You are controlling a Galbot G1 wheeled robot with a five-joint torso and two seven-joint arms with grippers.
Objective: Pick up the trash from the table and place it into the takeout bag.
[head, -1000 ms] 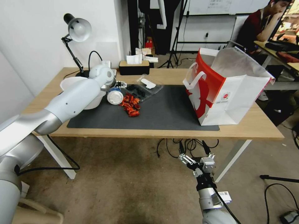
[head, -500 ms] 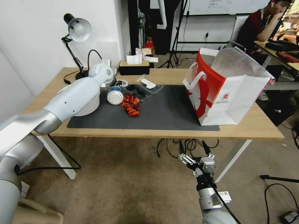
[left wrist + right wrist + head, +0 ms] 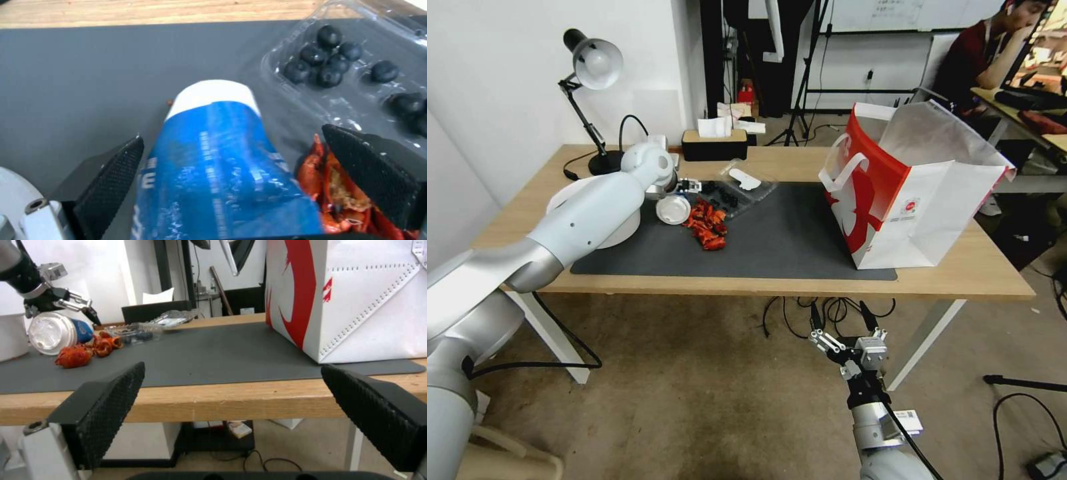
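Left tool [image 3: 688,183] has dropped and shifted slightly toward the blue cup [image 3: 672,206] since the earlier frames; cup, scraps, tray and bag haven't moved. Left tool now straddles the cup: jaws spread, one pad [image 3: 116,173] on each side of the body, not yet touching, so released. Cup lies on its side on the desk's dark mat [image 3: 787,233], long axis running straight out from the tool between the pads, white base [image 3: 212,93] at the far end. Body is glossy blue with white print and looks slightly dented, so likely soft under squeeze. Red crayfish shell scraps [image 3: 706,225] sit just beside the cup on one pad's side, near enough to be caught in the close. Clear tray [image 3: 351,66] with dark berries lies beyond those. Takeout bag [image 3: 920,193] stands open well off to the tool's right. Right tool [image 3: 844,330] is parked below the desk [image 3: 974,273] edge, jaws wide, empty; left arm is clearly the nearer one.
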